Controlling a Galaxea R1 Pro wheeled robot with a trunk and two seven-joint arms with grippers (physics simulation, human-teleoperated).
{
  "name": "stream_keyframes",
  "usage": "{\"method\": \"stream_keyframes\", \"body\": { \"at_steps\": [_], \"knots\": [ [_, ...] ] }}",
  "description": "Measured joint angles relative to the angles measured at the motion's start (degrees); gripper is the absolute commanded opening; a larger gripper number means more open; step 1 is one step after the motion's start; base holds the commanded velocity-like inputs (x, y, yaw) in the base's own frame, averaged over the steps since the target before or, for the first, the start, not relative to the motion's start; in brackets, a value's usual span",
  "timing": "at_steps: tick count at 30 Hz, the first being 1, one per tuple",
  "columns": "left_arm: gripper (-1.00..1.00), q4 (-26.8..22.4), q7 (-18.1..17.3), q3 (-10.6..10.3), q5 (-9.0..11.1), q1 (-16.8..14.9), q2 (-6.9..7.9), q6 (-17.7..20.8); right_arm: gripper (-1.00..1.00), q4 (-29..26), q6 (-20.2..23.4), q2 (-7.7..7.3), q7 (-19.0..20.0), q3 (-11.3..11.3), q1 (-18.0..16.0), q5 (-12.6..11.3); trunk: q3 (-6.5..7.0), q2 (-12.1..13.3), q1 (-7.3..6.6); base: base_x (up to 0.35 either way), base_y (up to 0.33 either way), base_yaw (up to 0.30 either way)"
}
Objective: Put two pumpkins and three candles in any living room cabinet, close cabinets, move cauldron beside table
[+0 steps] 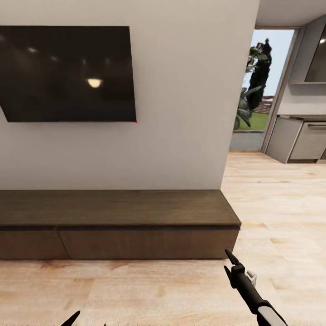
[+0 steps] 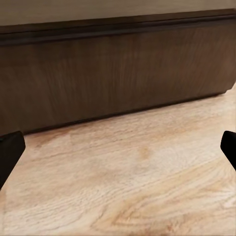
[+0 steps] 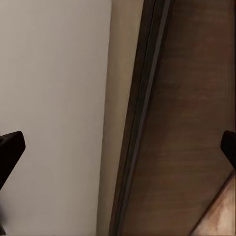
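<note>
The head view shows the long, low dark-brown wooden cabinet against the pale wall under a wall-mounted black TV, fronts shut, bare on top. The left hand and right hand both gape wide, empty, facing its grained front from above the light plank floor.

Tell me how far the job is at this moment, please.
Done: the cabinet fronts under the TV look closed. In hand: nothing; the left gripper and right gripper are open and empty, facing the cabinet. Left: pumpkins, candles and cauldron are still to be dealt with.
</note>
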Motion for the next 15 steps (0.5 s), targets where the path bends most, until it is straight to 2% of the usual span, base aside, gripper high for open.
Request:
{"method": "stream_keyframes", "body": {
  "at_steps": [15],
  "knots": [
    [1.0, 0.1, 0.0, -0.1, 0.0, 0.0, 0.0, -0.2, 1.0, -0.1, 0.0, -0.04, 0.0, 0.0, 0.0, 0.0, -2.69, -6.0, 3.3, 0.0, 0.0, 0.0]
  ]
}}
